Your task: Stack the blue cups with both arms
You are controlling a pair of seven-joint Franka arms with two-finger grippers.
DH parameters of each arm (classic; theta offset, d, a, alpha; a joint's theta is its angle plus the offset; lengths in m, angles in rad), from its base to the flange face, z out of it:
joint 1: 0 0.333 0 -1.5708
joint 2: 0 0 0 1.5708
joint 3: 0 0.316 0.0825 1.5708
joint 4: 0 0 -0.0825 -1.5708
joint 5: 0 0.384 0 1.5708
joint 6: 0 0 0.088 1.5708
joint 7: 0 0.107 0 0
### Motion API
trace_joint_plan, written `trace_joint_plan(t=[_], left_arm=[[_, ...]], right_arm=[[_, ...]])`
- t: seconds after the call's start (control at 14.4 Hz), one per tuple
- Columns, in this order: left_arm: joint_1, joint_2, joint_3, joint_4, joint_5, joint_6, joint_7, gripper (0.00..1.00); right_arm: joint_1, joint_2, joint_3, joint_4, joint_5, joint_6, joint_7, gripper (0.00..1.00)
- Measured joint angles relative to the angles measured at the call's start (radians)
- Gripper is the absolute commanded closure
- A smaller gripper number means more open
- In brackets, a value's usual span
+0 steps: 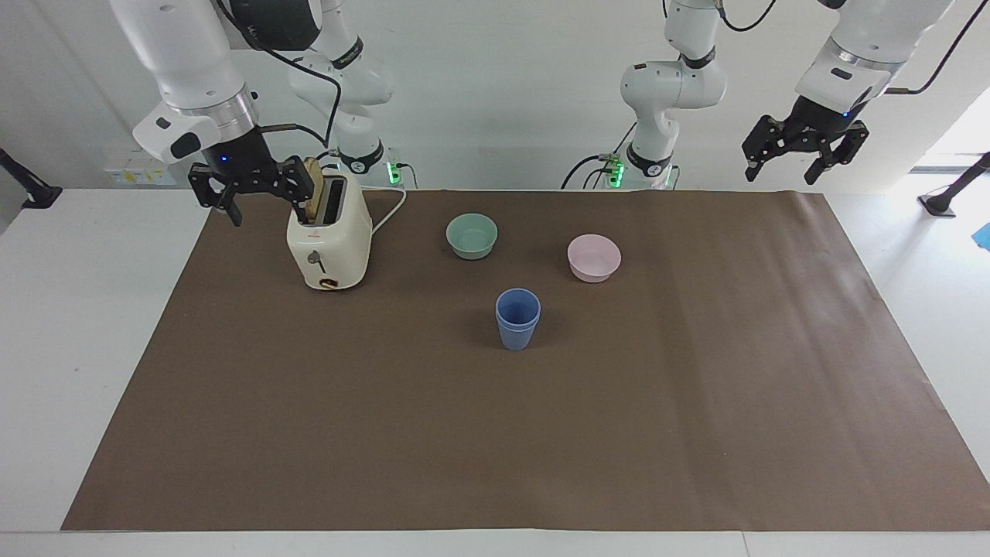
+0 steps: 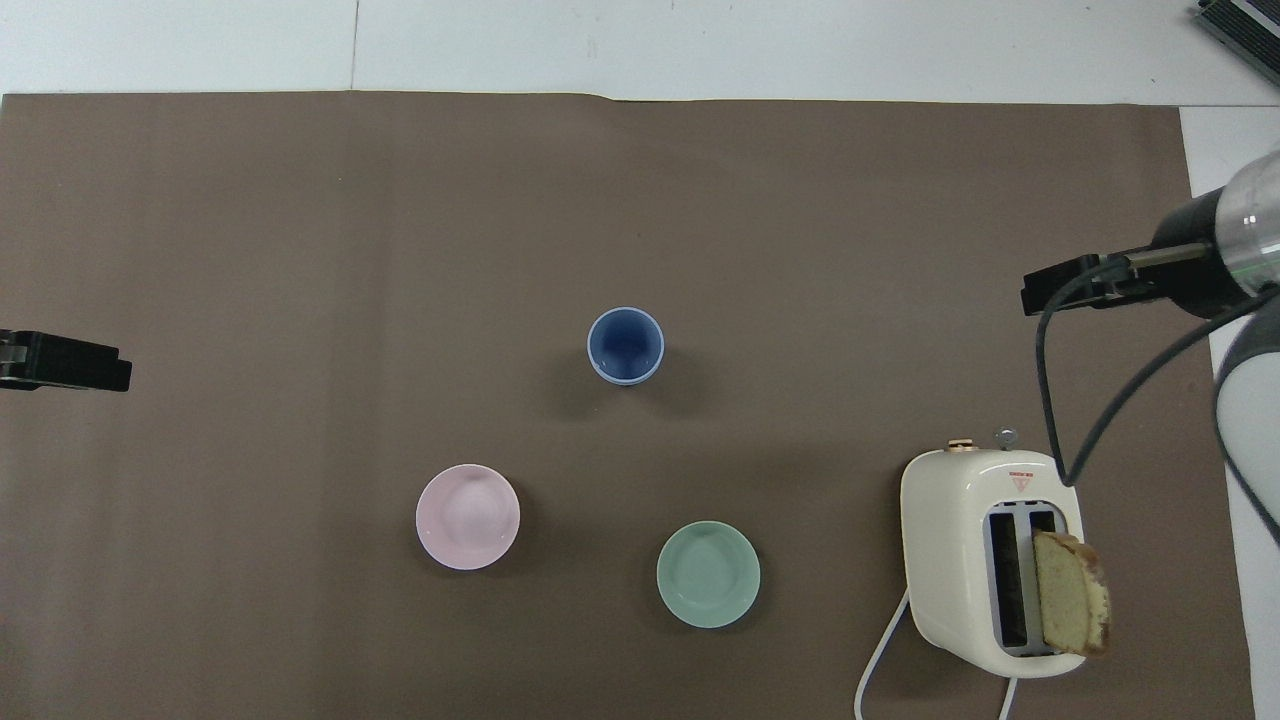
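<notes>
The two small matte periwinkle-blue plastic cups (image 1: 517,318) stand upright as one nested stack near the middle of the brown paper sheet (image 1: 696,433) that covers the white counter (image 1: 69,325). In the facing view a second rim shows just inside and slightly above the outer one, so one tumbler sits inside the other. The stack is farther from the robots than both the shallow mint-green bowl (image 1: 472,235) and the pale pink bowl (image 1: 593,257), and well apart from each.

Neither arm touches the stack. The right hand (image 1: 255,186) hangs in the air over the counter's edge at the right arm's end, just beside the cream two-slot toaster (image 1: 329,247), which holds a slice of bread (image 2: 1072,592) in one slot; its black fingers are spread and grip nothing. The left hand (image 1: 804,151) is raised high over the left arm's end of the counter, its fingers likewise spread and empty.

Judging from this, the stacking itself looks done: both cups are joined, standing steady, and released. What remains, at most, is for the arms to settle into their resting poses; no further cup is visible to add.
</notes>
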Motion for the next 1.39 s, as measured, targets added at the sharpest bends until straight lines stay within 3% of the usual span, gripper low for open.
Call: trace_joint_plan(t=[0.42,1.39], left_arm=[[0.0,0.0,0.0,0.0,0.0,0.0,0.0,0.0],[0.0,0.0,0.0,0.0,0.0,0.0,0.0,0.0]], right_arm=[[0.035,-0.007,-0.055,0.0,-0.001,0.0,0.0,0.0],[0.05,-0.014,-0.057,0.0,0.0,-0.017,0.0,0.0]])
